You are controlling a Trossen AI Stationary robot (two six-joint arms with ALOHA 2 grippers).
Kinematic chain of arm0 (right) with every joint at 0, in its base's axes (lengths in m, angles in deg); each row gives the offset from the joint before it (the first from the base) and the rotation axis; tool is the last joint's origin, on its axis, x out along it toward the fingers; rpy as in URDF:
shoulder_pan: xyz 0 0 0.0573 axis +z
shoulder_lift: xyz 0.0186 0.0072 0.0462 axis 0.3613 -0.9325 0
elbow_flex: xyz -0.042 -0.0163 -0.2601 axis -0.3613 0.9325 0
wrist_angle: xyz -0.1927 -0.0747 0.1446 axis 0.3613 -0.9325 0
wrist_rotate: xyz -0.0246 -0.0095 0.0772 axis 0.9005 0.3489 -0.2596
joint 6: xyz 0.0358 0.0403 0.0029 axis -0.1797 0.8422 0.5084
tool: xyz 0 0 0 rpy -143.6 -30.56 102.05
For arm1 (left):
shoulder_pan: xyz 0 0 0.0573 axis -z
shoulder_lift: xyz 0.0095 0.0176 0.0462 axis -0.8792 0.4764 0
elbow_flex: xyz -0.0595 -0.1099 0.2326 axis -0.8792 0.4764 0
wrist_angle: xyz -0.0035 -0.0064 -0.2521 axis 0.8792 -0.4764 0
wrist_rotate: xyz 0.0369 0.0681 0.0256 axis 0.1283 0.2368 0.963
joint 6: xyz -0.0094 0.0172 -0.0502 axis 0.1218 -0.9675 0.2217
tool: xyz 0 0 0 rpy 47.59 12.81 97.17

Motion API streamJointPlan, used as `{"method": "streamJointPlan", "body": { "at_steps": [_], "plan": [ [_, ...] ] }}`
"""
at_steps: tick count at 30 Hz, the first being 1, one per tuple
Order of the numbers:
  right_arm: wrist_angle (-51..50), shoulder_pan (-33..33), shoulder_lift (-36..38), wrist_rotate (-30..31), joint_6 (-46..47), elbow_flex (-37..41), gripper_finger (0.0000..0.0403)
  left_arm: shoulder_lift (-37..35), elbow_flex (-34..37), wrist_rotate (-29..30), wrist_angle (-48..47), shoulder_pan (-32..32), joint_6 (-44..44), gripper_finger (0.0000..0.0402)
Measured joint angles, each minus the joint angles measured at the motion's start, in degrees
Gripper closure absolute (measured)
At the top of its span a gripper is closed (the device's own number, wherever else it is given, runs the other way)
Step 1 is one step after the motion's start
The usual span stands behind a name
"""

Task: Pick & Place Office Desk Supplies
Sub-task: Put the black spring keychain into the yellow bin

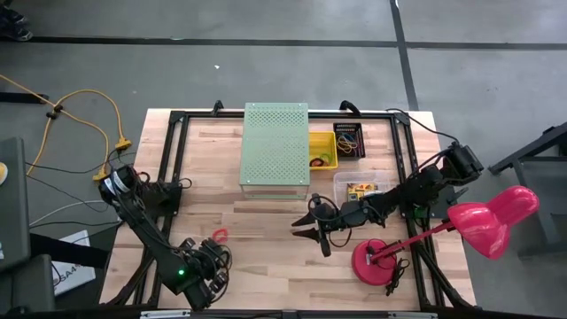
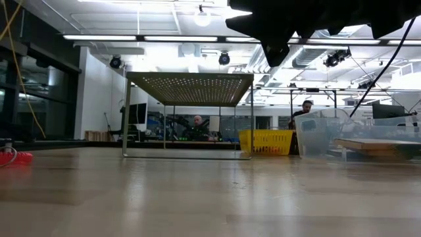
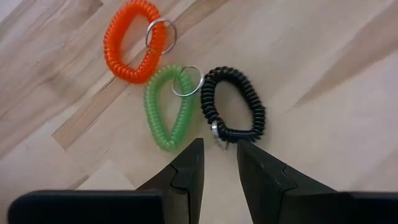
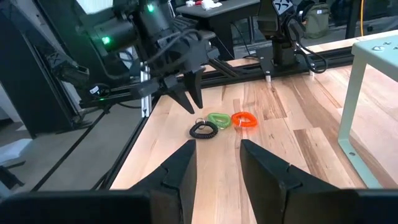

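Coiled elastic loops lie in a tight row on the wooden surface (image 1: 266, 226), toward the left arm's side: the orange loop (image 3: 129, 41), then the green loop (image 3: 168, 107) touching it, then the black loop (image 3: 234, 107) just beside the green, each with a small metal ring. Left pincer (image 3: 217, 163) hangs right over them, pointing steeply down, its two dark fingers (image 3: 186, 171) standing apart with a clear gap and nothing between them, tips just short of the black loop's ring. From the right wrist view, that left pincer (image 4: 189, 93) hovers tilted above the black loop (image 4: 203, 130), not touching it. In the overhead view the left arm folds back from its base at the surface's left edge, elbow bent, wrist tucked near the front edge. Right arm reaches in from the right side, stretched well above the table to the middle; right pincer (image 1: 310, 226) is parted too, empty, aimed toward the loops but well apart from them. Behind it, a clear tray holds a crayon box (image 1: 360, 189), and a yellow basket (image 1: 322, 151) and a black bin (image 1: 348, 141) hold more loops beside the pale-green perforated box (image 1: 275, 143). Pink desk lamp (image 1: 483, 221) stands at right.
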Motion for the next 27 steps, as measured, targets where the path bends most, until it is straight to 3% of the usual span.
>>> {"method": "streamJointPlan", "body": {
  "at_steps": [27],
  "plan": [
    [-0.20, -0.02, 0.02, 0.00, 0.02, 0.00, 0.0292, 4.71, 0.04, -1.57, 1.54, -0.50, -1.57, 0.0311]
  ]
}}
